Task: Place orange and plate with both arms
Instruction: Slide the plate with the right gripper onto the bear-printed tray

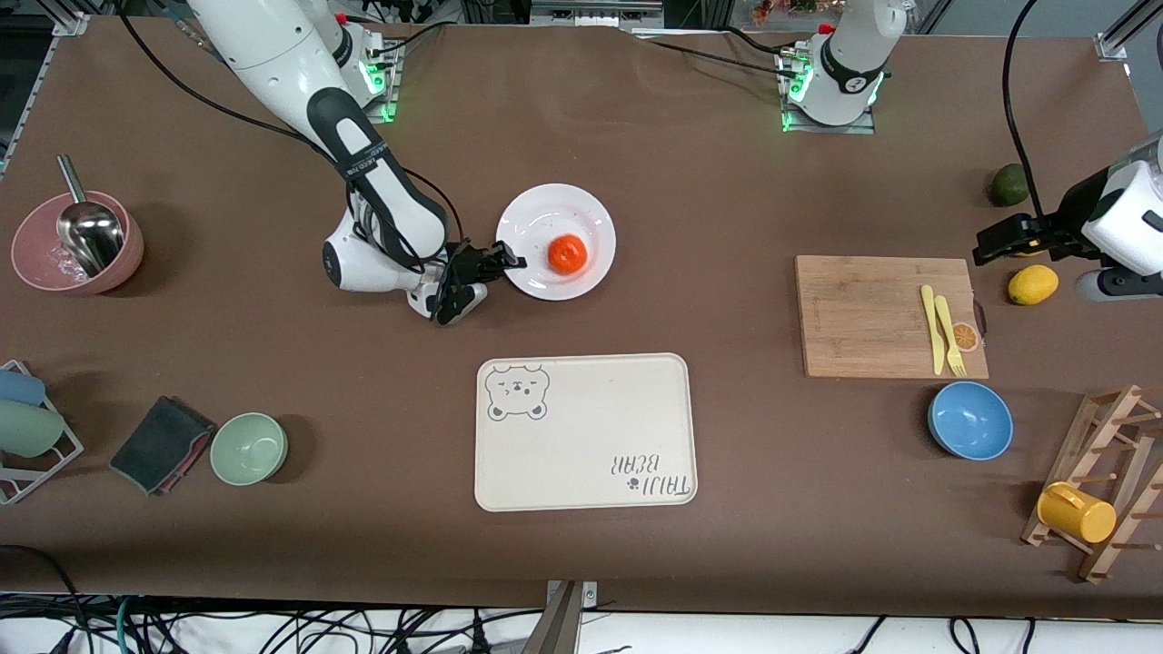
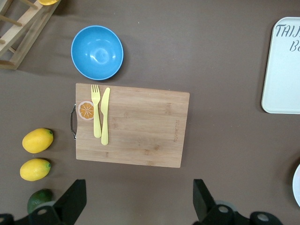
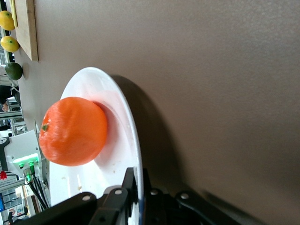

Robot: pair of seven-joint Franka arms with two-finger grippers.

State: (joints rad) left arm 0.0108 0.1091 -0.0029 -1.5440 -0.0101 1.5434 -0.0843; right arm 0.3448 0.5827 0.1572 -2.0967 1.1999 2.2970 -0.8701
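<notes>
Tray (image 1: 581, 436): the cream bear tray is lying nearest the front camera, bare, with nothing resting on it.
Right gripper (image 1: 509, 262): it is working at table level on the plate's rim, on the side toward the right arm's end; in the right wrist view its fingers (image 3: 133, 187) are closing on the rim, one above and one beneath.
Plate (image 1: 536, 218): it is sitting on the table, farther from the front camera than the tray and apart from it.
Orange (image 1: 567, 254): it is resting on the plate, off centre.
Left gripper (image 1: 1004, 241): it is hanging released and empty over the lemon (image 1: 1032, 284) by the cutting board (image 1: 872, 313); this arm is waiting.
Progress: judged, the orange-on-plate step is reading as done; carrying the plate, probably to the tray, is remaining.
</notes>
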